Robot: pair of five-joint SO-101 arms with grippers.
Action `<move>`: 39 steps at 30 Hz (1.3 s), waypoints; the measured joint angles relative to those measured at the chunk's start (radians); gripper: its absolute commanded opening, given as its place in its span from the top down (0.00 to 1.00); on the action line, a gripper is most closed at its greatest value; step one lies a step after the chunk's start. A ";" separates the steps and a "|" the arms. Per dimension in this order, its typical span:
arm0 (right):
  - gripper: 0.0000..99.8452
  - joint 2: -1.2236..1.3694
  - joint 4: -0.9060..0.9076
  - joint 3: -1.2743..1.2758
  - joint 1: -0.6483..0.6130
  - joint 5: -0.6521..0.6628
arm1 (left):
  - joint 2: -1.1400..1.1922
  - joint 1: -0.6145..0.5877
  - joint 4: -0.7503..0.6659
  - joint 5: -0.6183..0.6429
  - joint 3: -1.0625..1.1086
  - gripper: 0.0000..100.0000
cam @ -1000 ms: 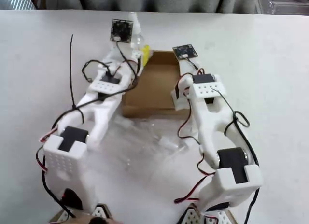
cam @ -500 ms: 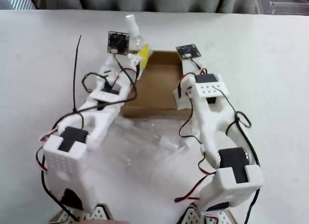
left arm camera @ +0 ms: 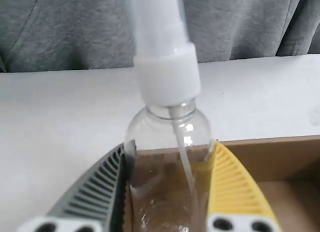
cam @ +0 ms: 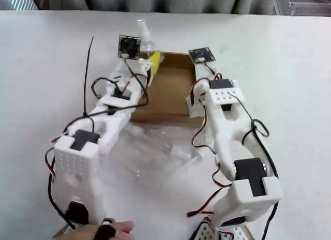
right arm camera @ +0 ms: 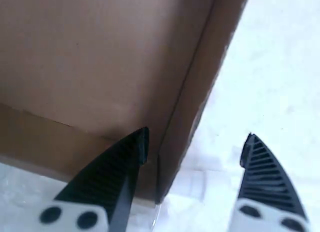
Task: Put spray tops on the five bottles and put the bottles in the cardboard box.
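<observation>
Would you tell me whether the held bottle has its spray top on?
On: the white spray top caps the bottle, its tube running inside.

A clear, glossy plastic bottle (left arm camera: pixel 160 127) carries a smooth white plastic spray top (left arm camera: pixel 167 72). The left gripper (left arm camera: pixel 170 147) has ribbed matt plastic fingers (left arm camera: pixel 100 187), one grey, one yellow; the right gripper (right arm camera: pixel 196 134) has ribbed black ones. The cardboard box (right arm camera: pixel 100 52) is plain matt brown. The table (cam: pixel 289 69) is smooth matt white. Grey cloth (left arm camera: pixel 65 27) lies in soft folds at the far side.
</observation>
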 measured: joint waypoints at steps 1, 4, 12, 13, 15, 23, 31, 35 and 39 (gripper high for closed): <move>0.73 0.000 0.000 0.000 0.000 0.000 | 0.000 0.000 0.000 0.000 0.000 0.98; 0.73 0.000 0.000 0.000 0.000 0.000 | 0.000 0.000 0.000 0.000 0.000 0.98; 0.73 0.000 0.000 0.000 0.000 0.000 | 0.000 -0.002 0.000 0.000 0.000 0.86; 0.73 0.000 0.000 0.000 0.000 0.000 | 0.000 -0.002 0.000 0.000 0.000 0.83; 0.73 0.000 0.000 0.000 0.000 0.000 | 0.000 -0.003 0.000 0.000 0.000 0.76; 0.73 0.000 0.000 0.000 0.000 0.000 | 0.000 -0.020 0.061 0.000 -0.018 0.65; 0.73 0.000 0.000 0.000 0.000 0.000 | -0.006 -0.034 0.061 0.023 -0.018 0.62; 0.73 0.000 0.000 0.000 0.000 0.000 | -0.006 -0.032 0.061 0.028 -0.018 0.62; 0.73 0.000 0.000 0.000 0.000 0.000 | -0.014 -0.034 0.061 0.028 -0.018 0.59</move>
